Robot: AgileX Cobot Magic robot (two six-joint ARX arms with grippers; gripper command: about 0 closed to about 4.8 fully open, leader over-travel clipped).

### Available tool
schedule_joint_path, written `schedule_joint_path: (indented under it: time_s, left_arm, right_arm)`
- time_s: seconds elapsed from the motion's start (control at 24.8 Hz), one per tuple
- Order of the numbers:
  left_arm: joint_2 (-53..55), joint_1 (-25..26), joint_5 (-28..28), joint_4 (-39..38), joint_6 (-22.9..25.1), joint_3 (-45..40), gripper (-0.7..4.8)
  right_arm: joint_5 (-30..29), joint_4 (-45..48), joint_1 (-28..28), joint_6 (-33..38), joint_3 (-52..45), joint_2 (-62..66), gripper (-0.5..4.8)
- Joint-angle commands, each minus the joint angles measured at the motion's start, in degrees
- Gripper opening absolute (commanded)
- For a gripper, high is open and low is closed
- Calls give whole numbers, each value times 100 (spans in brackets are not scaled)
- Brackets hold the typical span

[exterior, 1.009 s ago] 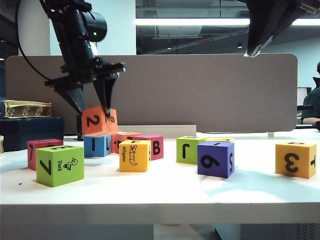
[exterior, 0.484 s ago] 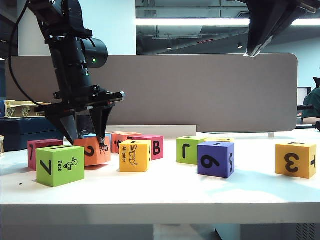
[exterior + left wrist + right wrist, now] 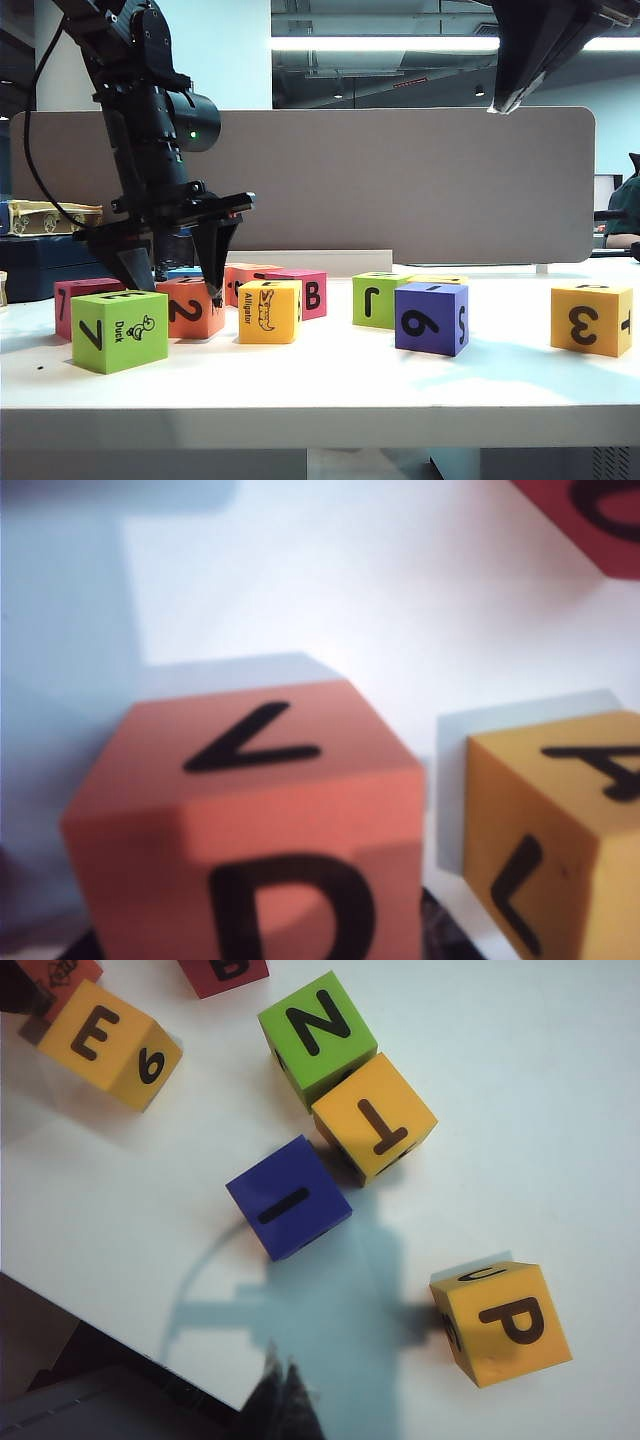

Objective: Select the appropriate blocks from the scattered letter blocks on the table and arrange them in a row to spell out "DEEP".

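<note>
My left pincer (image 3: 175, 268) stands spread astride the orange D block (image 3: 189, 306), gripping nothing, on the counter (image 3: 400, 370) just beside the yellow Alligator block (image 3: 269, 311); lifting carelessly, a finger could nudge either crooked, while my right pincer (image 3: 505, 100) hangs shut high above.

Orange cube (image 3: 190, 308) bears a black 2, yellow cube (image 3: 269, 311) an alligator drawing.
</note>
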Motion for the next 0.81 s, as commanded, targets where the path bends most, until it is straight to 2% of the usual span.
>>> schedule_joint_path:
  time_s: [0.04,0.24,0.48,0.69,0.81]
  left_arm:
    - [-55,11,26,-26,31,55,355]
    - [-57,13,-179,-339,81,444,355]
    - [-59,13,-560,-1836,730,1572,354]
    - [-103,13,-560,-2557,1069,1720,347]
    - [-164,13,-562,-2590,1202,1718,340]
  right_arm:
    - [-4,52,7,4,26,-11,-1]
    - [-4,50,7,4,26,-11,-1]
    - [9,48,7,2,26,-11,-1]
    - [9,52,7,4,26,-11,-1]
    - [4,50,7,4,26,-11,-1]
